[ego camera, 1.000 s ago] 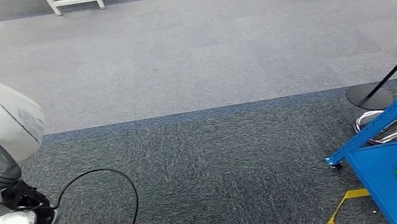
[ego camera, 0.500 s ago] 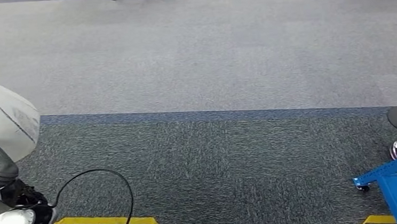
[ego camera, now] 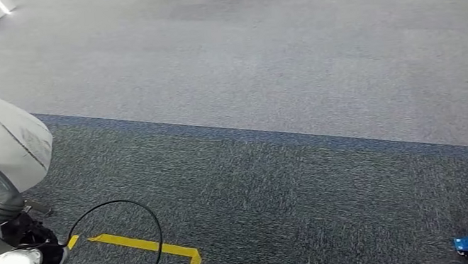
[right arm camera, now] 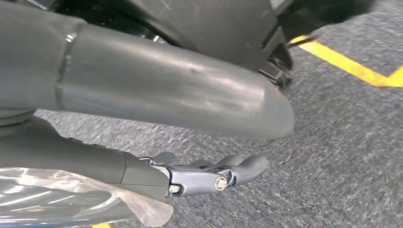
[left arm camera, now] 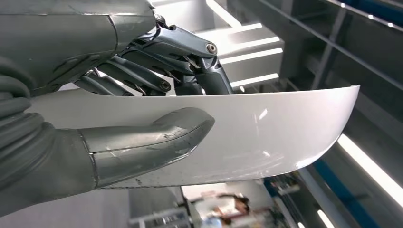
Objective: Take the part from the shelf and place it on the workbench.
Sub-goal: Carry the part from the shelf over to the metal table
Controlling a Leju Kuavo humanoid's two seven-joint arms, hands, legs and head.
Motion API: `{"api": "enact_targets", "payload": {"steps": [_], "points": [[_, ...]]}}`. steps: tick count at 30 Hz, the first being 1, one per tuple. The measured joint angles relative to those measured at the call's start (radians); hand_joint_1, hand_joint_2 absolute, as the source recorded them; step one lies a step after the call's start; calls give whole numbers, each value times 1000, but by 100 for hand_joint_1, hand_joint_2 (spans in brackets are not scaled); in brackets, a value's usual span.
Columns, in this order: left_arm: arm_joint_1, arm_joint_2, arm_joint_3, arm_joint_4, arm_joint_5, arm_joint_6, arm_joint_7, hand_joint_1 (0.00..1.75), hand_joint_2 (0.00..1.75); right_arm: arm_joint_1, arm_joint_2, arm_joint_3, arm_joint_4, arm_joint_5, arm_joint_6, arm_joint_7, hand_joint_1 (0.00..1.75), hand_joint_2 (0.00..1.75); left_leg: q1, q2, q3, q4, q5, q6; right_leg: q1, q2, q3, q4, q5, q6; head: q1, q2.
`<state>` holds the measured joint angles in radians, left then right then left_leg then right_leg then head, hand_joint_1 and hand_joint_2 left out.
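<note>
**White part carried across the carpet**

Head view: the curved white glossy panel part (ego camera: 2, 141) sits low at the left over grey carpet (ego camera: 264, 60) with yellow floor tape (ego camera: 158, 248).

Left wrist view: the left hand (left arm camera: 119, 109) grips the part, thumb on one face, fingers (left arm camera: 157, 71) behind. A shallow hold; walking jolts could slip it.

Right wrist view: the right hand (right arm camera: 199, 156) hangs empty, fingers loosely extended. The edge of a blue cart appears in the head view.

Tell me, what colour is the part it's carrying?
White part, clearest in the left wrist view.
</note>
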<state>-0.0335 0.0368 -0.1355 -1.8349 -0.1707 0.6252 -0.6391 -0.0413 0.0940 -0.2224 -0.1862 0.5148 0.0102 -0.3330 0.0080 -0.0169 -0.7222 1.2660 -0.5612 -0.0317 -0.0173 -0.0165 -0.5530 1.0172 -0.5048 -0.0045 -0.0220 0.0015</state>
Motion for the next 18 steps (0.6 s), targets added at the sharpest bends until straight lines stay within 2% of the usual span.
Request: {"api": "enact_targets", "payload": {"steps": [1, 2, 3, 4, 5, 6, 7, 9, 10, 12, 13, 14, 15, 16, 17, 18], "points": [[1, 0, 0, 1, 0, 0, 0, 175, 175, 1, -1, 0, 0, 0, 1, 0, 0, 0, 1, 3, -12, 25, 0, -1, 0, -16, 2, 0, -3, 0, 0, 0], [2, 0, 0, 2, 0, 0, 0, 175, 175, 2, -1, 0, 0, 0, 2, 0, 0, 0, 2, 6, -7, 12, 18, -1, 1, -31, 5, 0, -6, 0, 0, 0], [2, 0, 0, 2, 1, 0, 0, 175, 175, 1, -1, 0, 0, 0, 3, 0, 0, 0, 2, 14, 17, -36, 51, 1, 1, -44, 9, 0, -9, 2, 0, 0], [2, 0, 0, 2, 1, 0, 0, 175, 175, 1, -1, 0, 0, 1, 5, 0, 0, 0, -1, 35, 50, -102, 85, 5, 1, -57, 14, 0, -13, 4, 0, 0], [1, 0, 0, 2, 1, 0, 0, 175, 175, 0, -1, 0, 0, 1, 6, -1, 0, 0, -7, 60, 80, -165, 107, 11, 4, -68, 19, 1, -18, 8, -1, 0], [-1, 0, -1, 2, 1, 0, 0, 175, 175, 0, -1, 0, 0, 2, 8, -1, 0, 0, -12, 81, 101, -208, 119, 17, 7, -79, 22, 2, -22, 12, 0, 0], [-2, -1, -1, 2, 1, -1, 0, 175, 175, -1, -1, 0, 0, 3, 11, -2, 0, 0, -17, 94, 109, -229, 119, 24, 10, -90, 25, 1, -26, 17, 1, 0], [-2, 0, -2, 2, 1, -1, 0, 175, 175, -3, -1, 0, 0, 5, 14, -2, 0, 0, -19, 78, 109, -235, 115, 35, 14, -114, 30, -2, -32, 26, 3, 0], [-1, -1, -1, 2, 0, -1, 0, 175, 175, -5, -1, 0, 0, 7, 15, -3, 0, 0, -17, 65, 110, -239, 116, 41, 13, -111, 32, 0, -38, 32, 4, 0], [-3, -1, -1, 1, 0, -2, -1, 175, 175, -8, -2, 0, -1, 8, 16, -4, 0, 0, -9, 41, 114, -247, 120, 52, 9, -62, 8, 52, -73, 41, 10, 0], [-4, -2, -1, 1, 0, -2, -1, 175, 175, -8, -2, 0, -1, 9, 17, -4, 0, 0, -7, 30, 115, -248, 120, 57, 7, -27, -21, 110, -100, 43, 14, 0], [-6, -3, -1, 1, 0, -2, -1, 175, 175, -7, -2, 0, -1, 9, 17, -4, 0, 0, -6, 17, 115, -248, 120, 60, 6, -4, -58, 179, -128, 44, 17, 0], [-6, -3, -1, 1, 0, -3, -1, 175, 175, -5, -2, 0, -1, 9, 17, -4, 0, 0, -5, 3, 115, -248, 119, 62, 5, 7, -94, 239, -145, 46, 18, 0], [-5, -4, -1, 1, 0, -3, -1, 175, 175, -3, -2, 0, -1, 9, 18, -4, 0, 0, -5, -13, 115, -248, 119, 62, 5, 12, -119, 274, -145, 46, 18, 0], [-5, -5, -1, 2, 0, -3, -1, 175, 175, -1, -2, 0, 0, 9, 18, -4, 0, 0, -5, -29, 116, -247, 119, 62, 5, 14, -128, 269, -123, 46, 18, 0], [-5, -5, -1, 2, 0, -3, -1, 175, 175, 0, -2, 0, 0, 9, 18, -4, 0, 0, -4, -45, 117, -246, 118, 61, 5, 20, -118, 227, -85, 45, 18, 0]]}}
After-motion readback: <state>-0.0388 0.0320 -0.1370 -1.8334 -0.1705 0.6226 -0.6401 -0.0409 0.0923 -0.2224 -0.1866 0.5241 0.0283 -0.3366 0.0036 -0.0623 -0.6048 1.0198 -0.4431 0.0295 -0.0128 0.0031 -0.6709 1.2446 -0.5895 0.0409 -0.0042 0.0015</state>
